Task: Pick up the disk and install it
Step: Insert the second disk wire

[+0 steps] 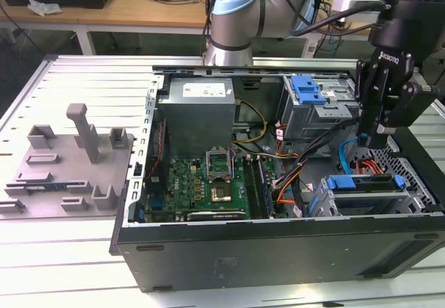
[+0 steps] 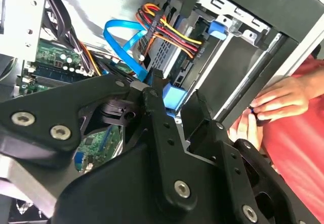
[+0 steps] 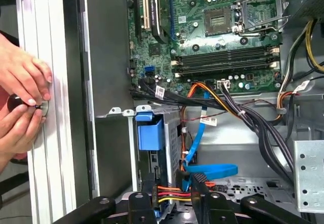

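1. I see an open computer case (image 1: 278, 252) lying on the tabletop (image 1: 62, 273). The robot arm reaches over its right end.
2. The disk (image 1: 361, 183) is in the near right corner of the case. It stands on edge in a metal slot there, and its blue rail shows on top.
3. The end effector (image 1: 370, 140) hangs just above and a bit behind the disk. It does not look like it touches it.
4. In the second wrist view its fingers (image 2: 157, 113) stand apart with a gap between them. I see nothing in that gap, so I think it is let go and empty.
5. I think the picking up is done and the job is at the putting-in part. The disk looks like it is in its place, or very close to it. I cannot tell if it has clicked in all the way.
6. A blue cable (image 3: 210, 171) and some red and yellow wires (image 2: 172, 32) run very close to the fingers. Any move here needs to be slow and straight so nothing gets caught.
7. A person's hands (image 3: 23, 97) are busy at the tabletop edge just outside the case. The arm should keep well away from them.
8. The grey holder (image 1: 69, 162) sits far off on the left.
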Controlling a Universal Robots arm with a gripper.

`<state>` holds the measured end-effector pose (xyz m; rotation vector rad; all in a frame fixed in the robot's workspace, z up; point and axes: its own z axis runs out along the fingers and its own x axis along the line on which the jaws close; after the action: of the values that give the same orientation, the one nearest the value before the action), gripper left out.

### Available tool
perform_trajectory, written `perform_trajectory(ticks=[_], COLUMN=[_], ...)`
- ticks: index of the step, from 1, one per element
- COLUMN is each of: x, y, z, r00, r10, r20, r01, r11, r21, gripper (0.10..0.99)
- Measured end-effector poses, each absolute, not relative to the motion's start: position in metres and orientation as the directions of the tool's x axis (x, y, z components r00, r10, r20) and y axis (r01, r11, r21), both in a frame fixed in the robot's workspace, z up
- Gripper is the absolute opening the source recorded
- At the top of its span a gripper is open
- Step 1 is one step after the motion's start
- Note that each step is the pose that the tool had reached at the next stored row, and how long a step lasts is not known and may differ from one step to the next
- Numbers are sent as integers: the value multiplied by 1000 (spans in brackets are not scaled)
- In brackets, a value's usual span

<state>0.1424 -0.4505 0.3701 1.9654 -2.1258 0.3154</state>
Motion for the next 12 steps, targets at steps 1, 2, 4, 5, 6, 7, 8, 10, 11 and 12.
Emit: perform_trajectory(ticks=[1, 2, 4, 5, 6, 7, 8, 10, 11, 12], x=[142, 142, 142, 142, 142, 142, 142, 142, 142, 142], y=[-450, -449, -448, -448, -447, -447, -447, -443, -440, -437], z=[370, 370, 369, 369, 369, 368, 368, 367, 367, 367], r00=[-76, -76, -78, -79, -79, -79, -79, -79, -79, -79], r10=[-947, -947, -946, -946, -946, -946, -945, -943, -938, -935], r20=[312, 313, 314, 315, 315, 316, 316, 324, 336, 345], r01=[-997, -997, -997, -997, -997, -997, -997, -997, -997, -997], r11=[79, 80, 81, 82, 82, 82, 82, 83, 82, 82], r21=[-3, -3, -3, -3, -3, -3, -3, -4, -4, -5], gripper=[424, 424, 404, 333, 333, 333, 333, 333, 333, 333])
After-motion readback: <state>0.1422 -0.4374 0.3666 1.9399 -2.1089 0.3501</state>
